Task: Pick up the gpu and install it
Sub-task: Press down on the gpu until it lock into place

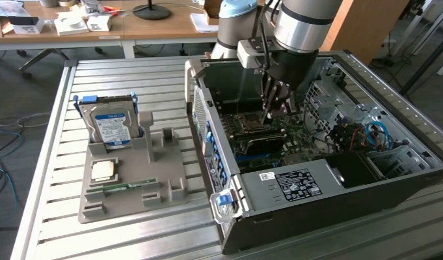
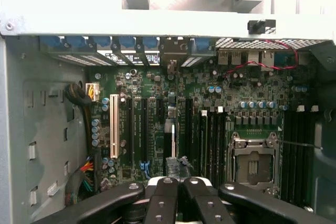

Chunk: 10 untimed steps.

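My gripper hangs inside the open computer case, low over the motherboard. Its black fingers are pressed together in the wrist view, so the gripper is shut. Just beyond the fingertips a thin card, the gpu, shows edge-on, standing upright among the long expansion slots. I cannot tell whether the fingertips touch it. On the grey parts holder outside the case, the upright slot beside the hard drive holds nothing.
The holder carries a silver hard drive with a blue label, a small square chip and a green memory stick. An empty CPU socket lies beside the slots. Cables and drive cages crowd the exterior view's right.
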Available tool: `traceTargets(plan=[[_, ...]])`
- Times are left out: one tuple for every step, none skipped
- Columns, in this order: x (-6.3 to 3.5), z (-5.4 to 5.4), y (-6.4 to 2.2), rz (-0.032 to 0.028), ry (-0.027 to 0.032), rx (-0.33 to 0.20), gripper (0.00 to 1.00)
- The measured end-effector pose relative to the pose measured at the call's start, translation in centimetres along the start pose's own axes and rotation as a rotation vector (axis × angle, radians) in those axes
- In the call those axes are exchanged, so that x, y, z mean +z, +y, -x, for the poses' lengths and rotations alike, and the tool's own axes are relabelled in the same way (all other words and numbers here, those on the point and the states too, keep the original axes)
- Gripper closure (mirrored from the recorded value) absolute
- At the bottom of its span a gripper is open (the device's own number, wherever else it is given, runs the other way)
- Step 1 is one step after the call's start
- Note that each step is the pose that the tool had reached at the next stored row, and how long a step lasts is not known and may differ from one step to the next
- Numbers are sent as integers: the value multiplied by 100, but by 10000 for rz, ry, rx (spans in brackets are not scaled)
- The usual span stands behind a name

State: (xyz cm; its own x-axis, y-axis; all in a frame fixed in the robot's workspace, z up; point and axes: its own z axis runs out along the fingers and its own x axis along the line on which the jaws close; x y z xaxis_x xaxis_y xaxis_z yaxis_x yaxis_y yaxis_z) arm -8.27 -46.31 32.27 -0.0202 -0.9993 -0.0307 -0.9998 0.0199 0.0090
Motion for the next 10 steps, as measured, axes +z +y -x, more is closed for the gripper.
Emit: traceTargets(plan=[[18, -1, 0, 0, -1, 0, 89], [36, -1, 0, 1, -1, 0, 89], [53, -2, -1, 1, 0, -1, 89], [71, -3, -1, 1, 0, -1, 89], [89, -3, -1, 1, 1, -1, 89], [108, -3, -1, 1, -2, -1, 89], [126, -4, -2, 1, -2, -1, 89], [145, -5, -2, 1, -1, -1, 89], [163, -5, -2, 1, -1, -1, 89], [181, -6, -2, 0, -2, -1, 89]])
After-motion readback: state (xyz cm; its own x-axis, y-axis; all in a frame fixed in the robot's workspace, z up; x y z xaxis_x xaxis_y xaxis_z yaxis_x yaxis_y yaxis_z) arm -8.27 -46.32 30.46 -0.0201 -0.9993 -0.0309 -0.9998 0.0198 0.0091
